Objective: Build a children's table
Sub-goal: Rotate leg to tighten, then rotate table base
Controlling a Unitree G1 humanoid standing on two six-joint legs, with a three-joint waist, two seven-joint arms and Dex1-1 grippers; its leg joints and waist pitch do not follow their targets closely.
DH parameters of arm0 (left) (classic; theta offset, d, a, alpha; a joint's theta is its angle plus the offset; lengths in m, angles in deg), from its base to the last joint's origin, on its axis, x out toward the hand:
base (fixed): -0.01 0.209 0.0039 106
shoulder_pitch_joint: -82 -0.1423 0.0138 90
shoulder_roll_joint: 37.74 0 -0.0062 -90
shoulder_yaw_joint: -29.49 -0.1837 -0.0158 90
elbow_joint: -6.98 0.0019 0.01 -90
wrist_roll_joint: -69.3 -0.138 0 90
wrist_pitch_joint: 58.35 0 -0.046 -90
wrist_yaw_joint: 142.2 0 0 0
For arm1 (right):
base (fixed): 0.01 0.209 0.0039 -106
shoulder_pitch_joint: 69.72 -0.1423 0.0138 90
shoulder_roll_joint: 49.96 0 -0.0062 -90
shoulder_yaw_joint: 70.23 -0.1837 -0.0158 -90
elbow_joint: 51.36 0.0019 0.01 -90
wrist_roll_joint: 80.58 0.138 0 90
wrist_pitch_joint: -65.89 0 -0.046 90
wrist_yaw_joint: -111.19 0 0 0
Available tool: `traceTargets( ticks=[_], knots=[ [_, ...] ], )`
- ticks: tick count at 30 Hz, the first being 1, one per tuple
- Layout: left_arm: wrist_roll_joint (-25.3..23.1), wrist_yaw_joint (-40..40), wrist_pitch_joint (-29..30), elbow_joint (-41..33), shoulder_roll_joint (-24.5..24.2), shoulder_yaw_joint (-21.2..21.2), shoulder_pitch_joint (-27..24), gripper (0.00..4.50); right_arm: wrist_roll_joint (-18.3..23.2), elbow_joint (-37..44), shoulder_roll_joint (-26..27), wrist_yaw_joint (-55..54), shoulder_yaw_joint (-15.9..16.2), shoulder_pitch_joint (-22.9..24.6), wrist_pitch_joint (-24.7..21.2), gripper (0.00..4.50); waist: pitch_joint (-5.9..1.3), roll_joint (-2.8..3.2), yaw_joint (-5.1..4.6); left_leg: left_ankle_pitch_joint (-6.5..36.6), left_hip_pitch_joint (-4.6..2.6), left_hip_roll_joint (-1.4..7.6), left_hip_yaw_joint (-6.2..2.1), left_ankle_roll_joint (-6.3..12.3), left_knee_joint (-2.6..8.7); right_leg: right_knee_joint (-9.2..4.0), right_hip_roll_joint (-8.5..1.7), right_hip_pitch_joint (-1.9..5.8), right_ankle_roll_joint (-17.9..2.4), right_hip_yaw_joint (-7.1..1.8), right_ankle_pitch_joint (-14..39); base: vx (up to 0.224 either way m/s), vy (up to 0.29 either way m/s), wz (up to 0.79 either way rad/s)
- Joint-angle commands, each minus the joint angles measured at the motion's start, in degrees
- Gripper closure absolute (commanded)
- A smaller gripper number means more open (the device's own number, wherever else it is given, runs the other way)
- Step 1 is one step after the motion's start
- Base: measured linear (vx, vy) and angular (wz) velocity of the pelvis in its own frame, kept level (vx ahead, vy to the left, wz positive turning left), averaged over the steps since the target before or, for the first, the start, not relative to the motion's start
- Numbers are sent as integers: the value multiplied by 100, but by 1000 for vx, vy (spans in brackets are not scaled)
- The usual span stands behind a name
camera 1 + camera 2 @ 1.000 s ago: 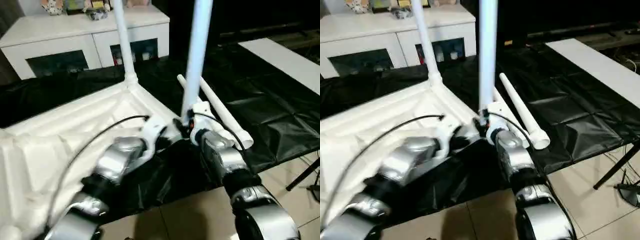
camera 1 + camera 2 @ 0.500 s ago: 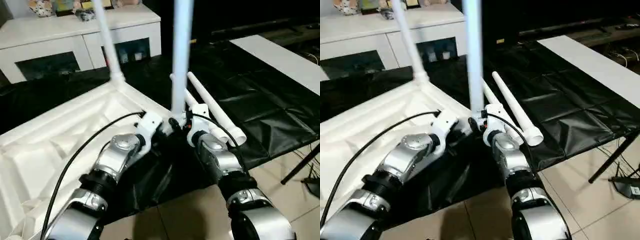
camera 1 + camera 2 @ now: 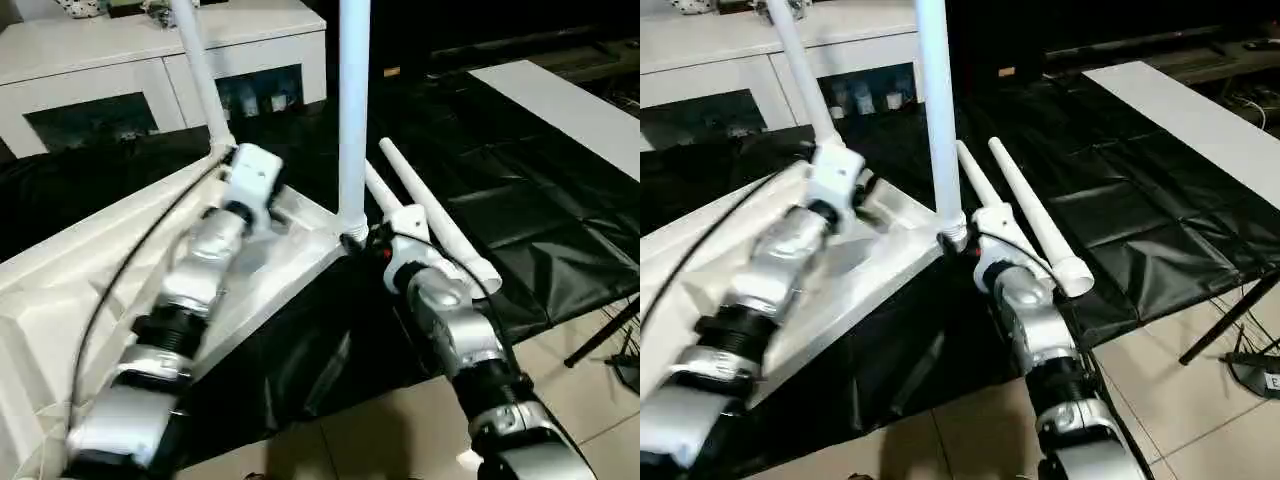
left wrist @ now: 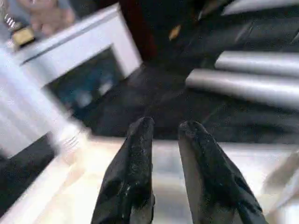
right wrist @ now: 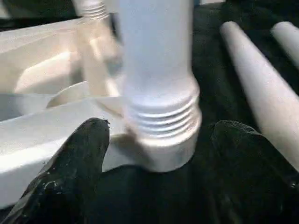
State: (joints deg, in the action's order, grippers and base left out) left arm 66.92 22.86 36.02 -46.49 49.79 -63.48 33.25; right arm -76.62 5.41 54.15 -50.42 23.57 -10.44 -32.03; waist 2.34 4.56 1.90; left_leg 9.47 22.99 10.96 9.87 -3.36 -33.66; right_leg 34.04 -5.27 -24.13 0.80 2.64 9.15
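head eyes: high, looking forward-down | right wrist: close on upright leg [image 5: 156,70] base | left wrist: low over tabletop [image 4: 140,182], facing cabinet [image 4: 88,51] | shared: loose legs [image 5: 261,88]

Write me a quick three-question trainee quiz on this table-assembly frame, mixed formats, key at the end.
1. True or false: two loose legs lie on the black sheet beside the upturned table top.
2. How many legs stand upright in the table top's corners?
A. none
B. two
C. four
3. Fill in: the right gripper is open, one finger on each side of the near upright leg's ______ base.

Key
1. True.
2. B: the near upright leg and the far upright leg.
3. Threaded; its screw rings show above the corner socket in the right wrist view. The left gripper is over the table top near the far leg, its fingers slightly apart, holding nothing.
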Motion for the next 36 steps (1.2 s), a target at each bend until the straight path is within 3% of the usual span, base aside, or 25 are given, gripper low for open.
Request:
traceTargets(
  ticks=[1, 2, 4, 6, 7, 10, 12, 14, 15, 17, 23, 29, 30, 31, 36],
  knots=[
    [-12, -197, 292, -235, -230, 185, -142, 340, -9, 247, 1, 162, 119, 46, -148, 66, -407, 35, 32, 1476, -136, 110, -34, 221, 396, -310, -189, 318, -1344, -91, 808, 0, 0, 0],
    [36, -255, 489, -381, -504, 349, -256, 340, 2, 305, -13, 273, 181, 69, -221, 66, -402, 35, 38, 1652, -177, 126, -29, 116, 402, -324, -181, 285, -1322, -100, 926, 0, 0, 0],
    [46, -192, 785, -510, -1042, 659, -439, 340, -1, 410, -39, 407, 277, 127, -340, 66, -384, 38, 22, 1807, -155, 123, -43, -2, 436, -314, -171, 284, -1281, -101, 1006, 0, 0, 0],
    [11, -138, 885, -515, -1289, 789, -510, 340, -5, 451, -50, 442, 313, 155, -390, 66, -385, 77, 8, 1963, -192, 123, -51, -116, 448, -313, -162, 251, -1209, -108, 1030, 0, 0, 0],
    [-34, -56, 929, -487, -1510, 917, -576, 340, -11, 468, -55, 461, 338, 179, -422, 66, -384, 55, 11, 2011, -203, 123, -52, -142, 446, -319, -164, 243, -1212, -110, 1050, 0, 0, 0],
    [-143, 191, 1134, -151, -2340, 1332, -855, 340, -81, 455, -58, 473, 406, 229, -508, 66, -371, 82, 47, 2128, -211, 125, -64, -236, 462, -305, -167, 220, -1166, -117, 1114, 0, 0, 0],
    [-244, 302, 1230, 177, -2749, 1424, -1035, 340, -124, 412, -53, 454, 430, 230, -549, 66, -364, 83, -5, 2205, -172, 105, -92, -287, 491, -298, -173, 245, -1015, -116, 1233, 0, 0, 0],
    [-317, 360, 1314, 444, -3034, 1462, -1214, 340, -163, 352, -47, 427, 447, 214, -566, 66, -357, 100, -10, 2312, -210, 110, -85, -328, 487, -312, -164, 190, -997, -132, 1268, 0, 0, 0],
    [-354, 214, 1590, 609, -3308, 1481, -1577, 340, -196, 316, -47, 415, 475, 202, -613, 66, -370, 105, 11, 2309, -232, 122, -86, -361, 486, -314, -183, 187, -1012, -140, 1248, 0, 0, 0],
    [-393, 135, 1744, 675, -3434, 1483, -1812, 340, -220, 326, -59, 425, 512, 205, -682, 66, -366, 109, 5, 2283, -215, 124, -86, -356, 491, -300, -182, 186, -1038, -145, 1179, 0, 0, 0],
    [-524, -170, 2061, 862, -3681, 1330, -2477, 340, -259, 305, -71, 469, 611, 213, -710, 66, -338, 137, 68, 2681, -278, 148, -88, -458, 526, -346, -190, 123, -1059, -162, 1359, 0, 0, 0],
    [-452, -911, 2779, 340, -3829, 1079, -3177, 340, -327, 159, -16, 493, 641, 124, -663, 66, -304, 116, 79, 3085, -270, 162, -125, -514, 565, -387, -231, 107, -968, -184, 1896, 0, 0, 0],
    [-420, -1017, 2781, 248, -3817, 1094, -3268, 340, -322, 119, 0, 508, 650, 97, -639, 66, -292, 68, 84, 3168, -287, 159, -119, -488, 559, -422, -230, 83, -959, -194, 2034, 0, 0, 0],
    [-393, -1051, 2773, 222, -3801, 1117, -3290, 340, -313, 103, 9, 513, 652, 88, -630, 66, -290, 93, 96, 3176, -288, 159, -128, -492, 561, -416, -233, 85, -957, -196, 2070, 0, 0, 0],
    [193, -1868, 3039, -474, -3662, 1232, -3534, 340, -347, -120, 46, 584, 712, -25, -554, 66, -283, 82, 122, 3242, -287, 167, -137, -536, 576, -410, -241, 83, -996, -197, 2090, 0, 0, 0]
  ],
)
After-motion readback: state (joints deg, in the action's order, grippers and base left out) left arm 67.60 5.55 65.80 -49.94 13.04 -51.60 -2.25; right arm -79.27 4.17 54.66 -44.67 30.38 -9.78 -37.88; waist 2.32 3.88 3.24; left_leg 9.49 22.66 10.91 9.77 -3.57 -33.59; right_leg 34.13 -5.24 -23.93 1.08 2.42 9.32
